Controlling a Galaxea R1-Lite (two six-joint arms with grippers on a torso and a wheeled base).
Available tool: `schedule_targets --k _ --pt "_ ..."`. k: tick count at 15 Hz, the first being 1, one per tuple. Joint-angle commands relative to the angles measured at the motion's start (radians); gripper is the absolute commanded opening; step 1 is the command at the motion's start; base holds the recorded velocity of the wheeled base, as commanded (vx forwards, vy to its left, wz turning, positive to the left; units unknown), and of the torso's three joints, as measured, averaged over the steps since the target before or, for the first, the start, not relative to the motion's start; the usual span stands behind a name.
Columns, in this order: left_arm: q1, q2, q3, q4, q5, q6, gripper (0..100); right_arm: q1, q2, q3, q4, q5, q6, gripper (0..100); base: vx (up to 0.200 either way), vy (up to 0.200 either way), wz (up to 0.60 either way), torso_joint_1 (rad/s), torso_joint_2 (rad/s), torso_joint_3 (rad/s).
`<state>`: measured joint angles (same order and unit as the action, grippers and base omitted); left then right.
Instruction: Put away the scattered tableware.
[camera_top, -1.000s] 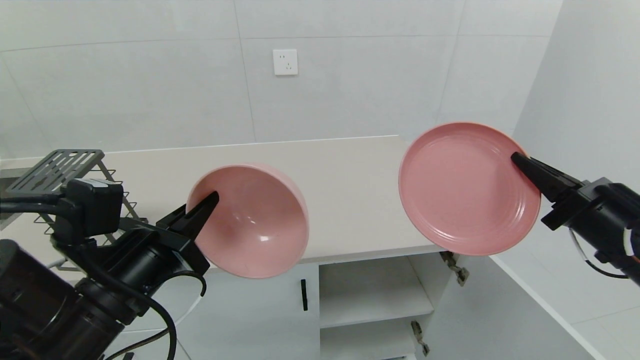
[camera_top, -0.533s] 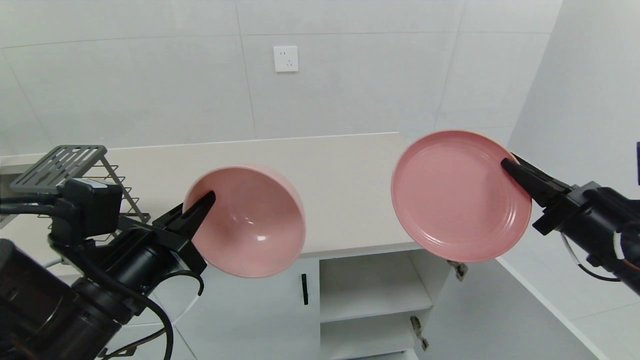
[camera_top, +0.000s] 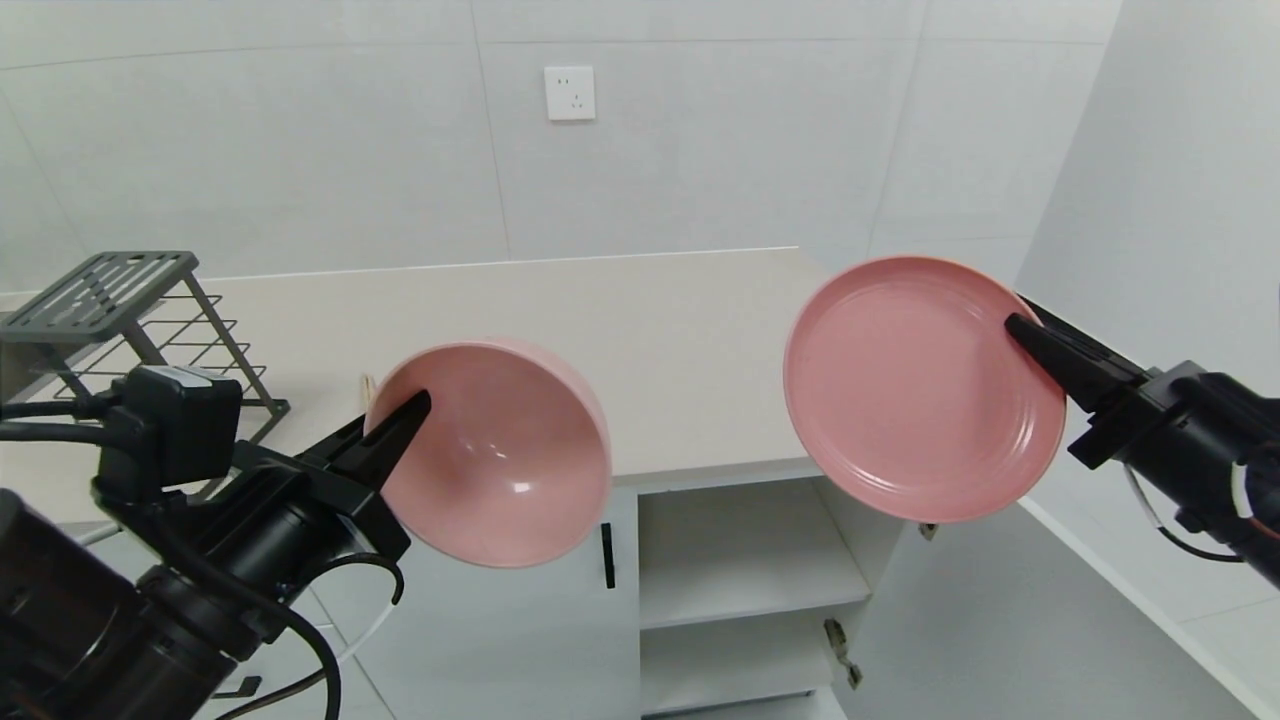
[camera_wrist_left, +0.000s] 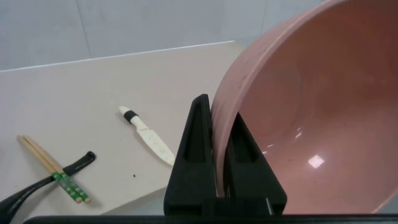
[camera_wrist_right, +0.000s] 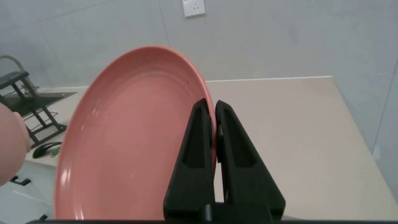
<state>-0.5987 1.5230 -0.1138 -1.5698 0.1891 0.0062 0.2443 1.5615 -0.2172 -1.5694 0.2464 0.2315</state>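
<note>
My left gripper (camera_top: 405, 420) is shut on the rim of a pink bowl (camera_top: 500, 455), held in the air at the counter's front edge with its hollow facing me; the same bowl (camera_wrist_left: 311, 118) is clamped by the left gripper (camera_wrist_left: 219, 134). My right gripper (camera_top: 1022, 330) is shut on the rim of a pink plate (camera_top: 915, 390), held on edge above the counter's right corner. The right gripper (camera_wrist_right: 212, 134) pinches that plate (camera_wrist_right: 130, 137). On the counter lie a white knife (camera_wrist_left: 148, 135), wooden chopsticks (camera_wrist_left: 53, 169) and a black utensil handle (camera_wrist_left: 43, 183).
A beige counter (camera_top: 680, 330) runs along the tiled wall. A dark wire rack (camera_top: 110, 300) stands at its left. Below the counter, an open cabinet (camera_top: 745, 570) shows white shelves, beside a closed door with a black handle (camera_top: 606, 556). A wall closes off the right side.
The whole head picture has shifted, so the camera moved: counter and cabinet now sit higher and more of the shelves show. Both arms keep their bowl and plate in nearly the same pose.
</note>
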Motion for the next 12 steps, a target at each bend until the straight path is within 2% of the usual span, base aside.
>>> schedule_targets --k 1,12 --pt "0.0 0.0 0.002 -0.001 0.0 0.0 0 0.001 0.0 -0.001 -0.001 0.001 0.0 0 0.0 0.0 0.0 -0.261 0.52 0.256" --pt "-0.003 0.003 0.036 -0.001 -0.002 0.0 0 0.001 0.0 0.006 -0.001 0.001 -0.001 0 0.0 0.0 0.0 -0.257 0.5 0.238"
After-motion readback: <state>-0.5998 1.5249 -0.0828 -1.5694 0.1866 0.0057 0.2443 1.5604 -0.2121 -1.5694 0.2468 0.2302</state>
